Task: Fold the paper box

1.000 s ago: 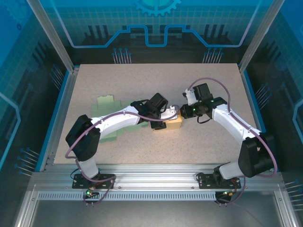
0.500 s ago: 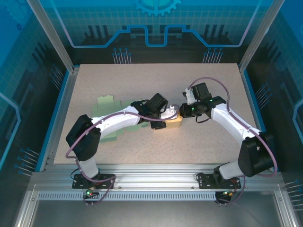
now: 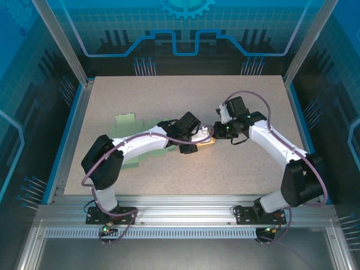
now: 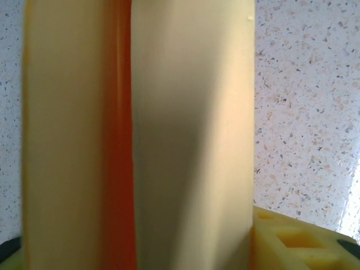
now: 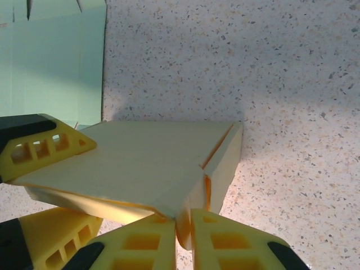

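Seen from above, the pale yellow paper box (image 3: 206, 141) lay near the middle of the speckled beige tabletop (image 3: 169, 95), a little toward 4 o'clock. Most of it was hidden under my two wrists. My left claw (image 3: 201, 137) reached it from 9 o'clock and my right claw (image 3: 216, 131) from 2 o'clock.

From my right wrist, the box (image 5: 152, 163) showed one broad top panel with a slit at its 3 o'clock end. My right claw (image 5: 183, 224) was pinched almost shut on a thin edge of the box at 6 o'clock, the finger bases cut off by the frame. At 9 o'clock my left claw (image 5: 93, 185) straddled the box, one yellow finger (image 5: 42, 147) on top and one beneath, clamping it.

My left wrist camera sat too close: two blurred cream panels (image 4: 191, 140) with an orange seam between them, and I could not tell which faces they were. One fingertip (image 4: 292, 243) peeked in at 5 o'clock.

Pale green flat card sheets (image 3: 127, 121) lay at 9 o'clock of the box, partly covered by my left arm.
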